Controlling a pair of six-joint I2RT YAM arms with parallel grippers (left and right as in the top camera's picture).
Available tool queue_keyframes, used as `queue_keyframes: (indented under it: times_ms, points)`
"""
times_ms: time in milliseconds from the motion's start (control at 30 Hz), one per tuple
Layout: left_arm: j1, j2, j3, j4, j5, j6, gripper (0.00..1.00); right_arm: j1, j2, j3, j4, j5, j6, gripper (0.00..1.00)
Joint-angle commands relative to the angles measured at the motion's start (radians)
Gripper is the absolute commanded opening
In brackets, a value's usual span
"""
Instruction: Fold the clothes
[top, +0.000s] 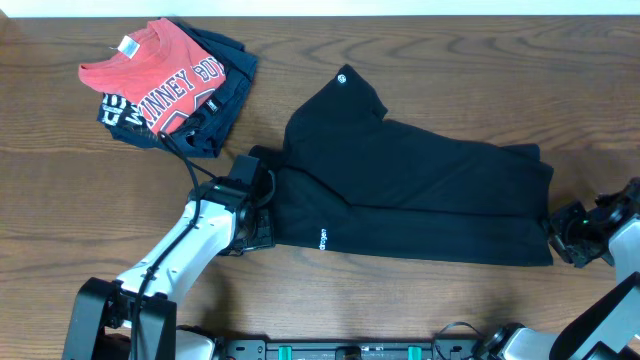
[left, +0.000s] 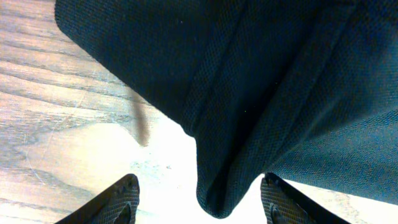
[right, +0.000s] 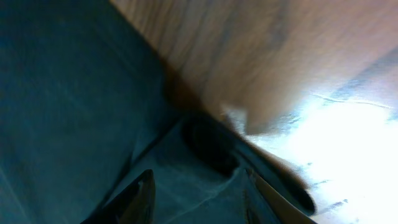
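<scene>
A red shirt (top: 160, 75) and a navy garment (top: 228, 90) lie piled at the counter's (top: 400, 300) far left, out of the way. The left gripper (left: 198, 194) sits at the black T-shirt's (top: 420, 190) left end, fingers apart around a corner of cloth, likely ready to pinch. The T-shirt stretches across mid-counter, part folded lengthwise. The right gripper (top: 562, 238) meets its right end, but it has not closed yet.

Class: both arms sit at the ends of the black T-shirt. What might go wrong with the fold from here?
1. The left jaws stand open around one folded corner of the black T-shirt; closing there may catch a single layer and skew the fold.
2. The right jaws have not closed yet; an uneven lift might twist the cloth.
</scene>
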Motion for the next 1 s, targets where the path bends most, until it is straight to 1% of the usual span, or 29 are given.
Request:
queue_keyframes:
  times_ms: [0, 33, 133, 300, 433, 467, 533, 567, 600, 633, 833, 967]
  points:
    - [0.005, -0.013, 0.010, -0.005, -0.019, -0.002, 0.65, 0.024, -0.010, -0.024, 0.008, -0.003, -0.021, 0.44]
    - [0.005, -0.013, 0.010, -0.005, -0.019, -0.002, 0.65, 0.027, -0.010, -0.032, 0.012, -0.002, -0.019, 0.44]
    - [0.005, -0.013, 0.010, -0.005, -0.019, -0.002, 0.65, 0.027, -0.010, -0.056, 0.038, 0.009, -0.018, 0.40]
    - [0.005, -0.013, 0.010, -0.005, -0.019, -0.002, 0.65, 0.027, -0.010, -0.079, 0.035, 0.026, -0.004, 0.39]
    - [0.005, -0.013, 0.010, 0.003, -0.019, -0.002, 0.65, 0.027, -0.010, -0.080, 0.060, 0.018, 0.001, 0.31]
    - [0.005, -0.013, 0.010, 0.005, -0.019, -0.002, 0.65, 0.028, -0.010, -0.080, 0.061, 0.019, 0.004, 0.28]
    - [0.005, -0.013, 0.010, 0.006, -0.019, -0.002, 0.65, 0.028, -0.010, -0.080, 0.069, 0.019, 0.004, 0.17]
    - [0.005, -0.013, 0.010, 0.006, -0.019, -0.002, 0.65, 0.028, -0.010, -0.080, 0.080, 0.015, 0.004, 0.13]
    - [0.005, -0.013, 0.010, 0.006, -0.019, -0.002, 0.65, 0.028, -0.010, -0.080, 0.092, -0.003, 0.003, 0.06]
    - [0.005, -0.013, 0.010, 0.006, -0.019, -0.002, 0.65, 0.027, -0.011, -0.080, 0.103, -0.033, 0.003, 0.01]
    - [0.005, -0.013, 0.010, 0.006, -0.019, -0.002, 0.65, 0.027, -0.011, -0.079, 0.138, -0.211, 0.013, 0.01]
    - [0.005, -0.013, 0.011, 0.007, -0.019, -0.002, 0.65, 0.027, -0.011, -0.079, 0.156, -0.240, 0.058, 0.01]
